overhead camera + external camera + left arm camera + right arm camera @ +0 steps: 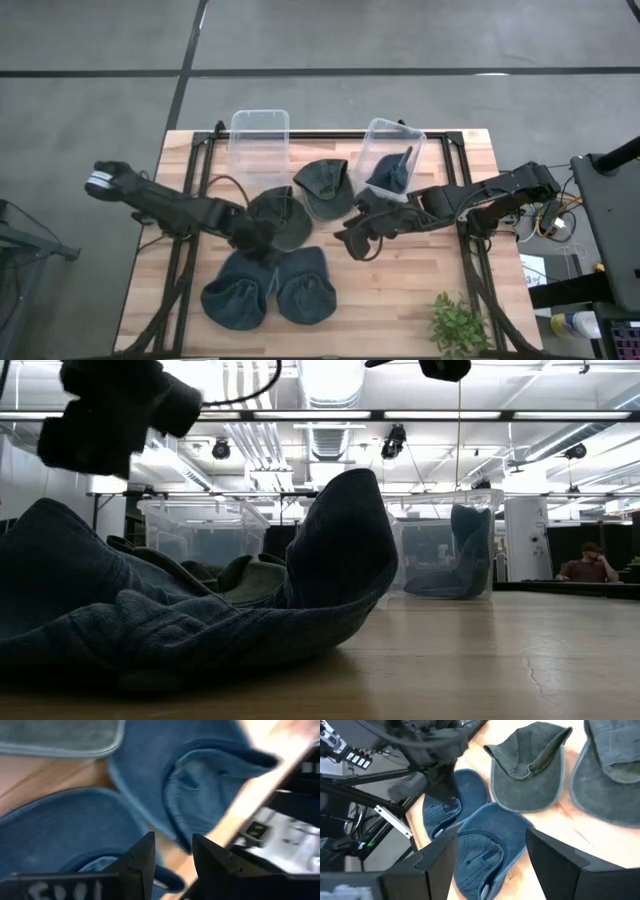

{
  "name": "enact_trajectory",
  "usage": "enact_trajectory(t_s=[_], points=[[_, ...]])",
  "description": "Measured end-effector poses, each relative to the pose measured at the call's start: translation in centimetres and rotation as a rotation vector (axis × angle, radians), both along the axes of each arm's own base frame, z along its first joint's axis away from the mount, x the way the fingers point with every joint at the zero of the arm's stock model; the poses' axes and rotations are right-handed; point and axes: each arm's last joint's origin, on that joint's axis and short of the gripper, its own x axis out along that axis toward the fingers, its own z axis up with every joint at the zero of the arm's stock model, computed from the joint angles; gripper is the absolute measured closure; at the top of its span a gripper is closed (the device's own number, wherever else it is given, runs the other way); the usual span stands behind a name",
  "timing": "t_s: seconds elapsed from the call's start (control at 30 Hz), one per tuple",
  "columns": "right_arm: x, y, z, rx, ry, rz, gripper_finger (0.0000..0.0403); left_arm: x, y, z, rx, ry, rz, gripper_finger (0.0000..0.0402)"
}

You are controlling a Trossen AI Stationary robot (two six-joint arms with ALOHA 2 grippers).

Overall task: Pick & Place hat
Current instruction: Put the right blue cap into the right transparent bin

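Observation:
Two blue hats lie side by side on the near half of the table, one to the left [237, 292] and one to the right [305, 285]. Beyond them lie two grey-green hats [280, 215] [325, 188], crowns open upward. A third blue hat [390, 172] leans inside the right clear bin [372, 135]. My left gripper [255, 240] hangs open, slanting down over the left blue hat [50, 830], with nothing between its fingers. My right gripper [352, 243] stands open to the right of the right blue hat [487, 850], clear of it.
An empty clear bin [258, 140] stands at the far edge, left of the bin holding the hat. A small green plant [458, 325] sits at the near right corner. Bare wood lies on the table's right half. A person sits far behind the table [590, 565].

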Motion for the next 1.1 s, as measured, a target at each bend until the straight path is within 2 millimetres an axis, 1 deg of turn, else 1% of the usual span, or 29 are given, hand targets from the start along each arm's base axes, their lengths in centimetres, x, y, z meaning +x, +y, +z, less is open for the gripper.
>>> enact_trajectory(t_s=[0.17,0.3,0.57,1.0,1.1], points=[[0.0,0.2,0.0,-0.002,0.004,0.033,0.0172,0.8,-0.8,-1.8,0.01,0.085,-0.001,0.028],[0.0,0.3,0.0,-0.003,0.01,0.074,0.0172,1.3,-1.4,-2.7,0.011,0.11,0.02,0.028],[-0.1,0.5,0.0,-0.033,0.011,0.109,0.0172,2.4,-1.6,-4.4,0.055,0.142,0.079,0.028],[-0.1,0.5,0.0,-0.04,0.01,0.114,0.0172,3.3,-2.0,-6.5,0.088,0.196,0.082,0.028],[-0.1,0.5,0.0,-0.043,0.01,0.115,0.0172,3.8,-2.2,-6.9,0.084,0.179,0.079,0.028]])
